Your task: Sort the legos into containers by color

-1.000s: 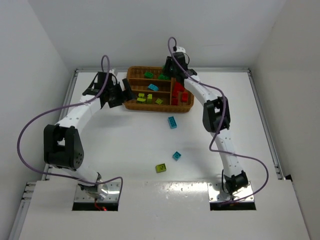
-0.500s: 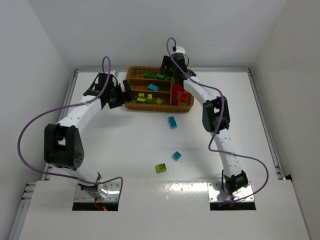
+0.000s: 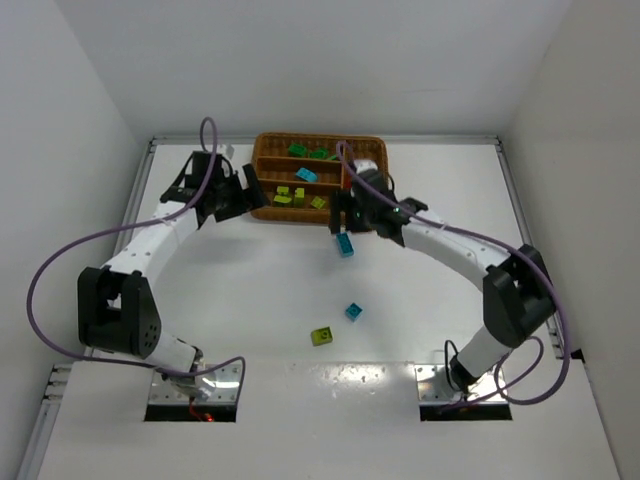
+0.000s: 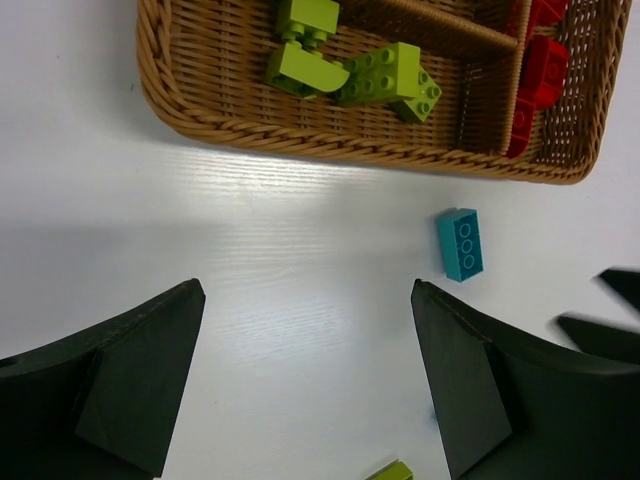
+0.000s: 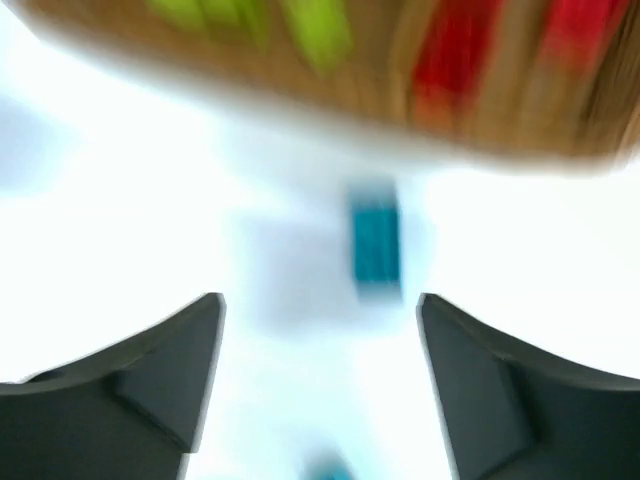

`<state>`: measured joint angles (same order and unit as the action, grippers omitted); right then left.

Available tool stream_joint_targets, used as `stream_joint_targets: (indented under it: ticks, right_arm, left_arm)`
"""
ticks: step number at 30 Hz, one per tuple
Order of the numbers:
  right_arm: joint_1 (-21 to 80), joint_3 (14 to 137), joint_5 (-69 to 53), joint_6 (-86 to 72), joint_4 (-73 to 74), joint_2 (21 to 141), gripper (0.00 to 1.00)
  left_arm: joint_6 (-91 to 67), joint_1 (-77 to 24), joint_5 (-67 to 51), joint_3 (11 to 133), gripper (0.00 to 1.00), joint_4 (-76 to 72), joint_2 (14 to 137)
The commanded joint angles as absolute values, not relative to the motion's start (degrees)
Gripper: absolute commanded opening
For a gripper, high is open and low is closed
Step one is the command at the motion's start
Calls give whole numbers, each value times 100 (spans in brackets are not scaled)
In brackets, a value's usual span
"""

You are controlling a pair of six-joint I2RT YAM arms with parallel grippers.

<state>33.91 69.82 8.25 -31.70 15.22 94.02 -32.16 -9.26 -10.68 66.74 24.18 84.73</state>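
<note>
Entry: lego sort, partly done. Containers: one wicker tray (image 4: pixel 250 125) at the far middle of the table (image 3: pixel 230 290), split into sections. Green bricks (image 3: pixel 298 150) lie in the farthest long section, a sorted cyan brick (image 3: pixel 305 174) in the middle one, yellow-green bricks (image 4: pixel 385 78) in the nearest, and red bricks (image 4: pixel 535 70) in the crosswise section at the tray's right end. Loose legos: the nearest cyan brick (image 4: pixel 460 243) lies flat just outside the tray's near wall, not touching it. A second cyan brick (image 3: pixel 353 312) and a loose yellow-green brick (image 3: pixel 321 336) lie well apart from it, toward the arm bases. Right end effector (image 5: pixel 320 330): fingers spread, nothing between them, with the nearest cyan brick ahead and roughly centred in the gap; its wrist view is blurred, but it is still well above the table. Left end effector (image 4: pixel 305 320): spread and empty, beside the tray's left end. Step in hand, by judgement: picking up the nearest cyan brick for the middle section. Handling notes: set the fingers across the brick's narrow width, descend straight, and close low on the smooth side walls, not the studs. Keep the far finger off the wicker wall. Lift clear of the rim before crossing, and release over the cyan section only.
</note>
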Motion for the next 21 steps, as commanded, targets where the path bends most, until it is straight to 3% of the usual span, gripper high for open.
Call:
stream_joint_targets:
  ticks: [1, 13, 15, 18, 20, 21]
  right_arm:
    - [3550, 6127, 853, -3384, 2285, 9299, 86]
    - [3480, 6978, 765, -2664, 2013, 10907, 88]
    - [3480, 7205, 765, -2663, 1943, 11230, 81]
    - [3480, 7487, 1001, -2663, 1942, 11521, 62]
    - [3480, 7558, 1063, -2663, 1942, 11575, 49]
    - [3480, 7559, 1142, -2663, 1942, 11575, 37]
  left_arm:
    - [-3251, -1072, -1072, 6618, 91, 2373, 8271]
    - [-3252, -1204, -888, 6565, 91, 2373, 8112]
    - [-3252, -1204, -888, 6565, 91, 2373, 8112]
    - [-3252, -1204, -888, 6565, 91, 2426, 8060]
    - [-3252, -1204, -835, 6565, 91, 2426, 8060]
    - [-3252, -1204, -835, 6565, 91, 2426, 8060]
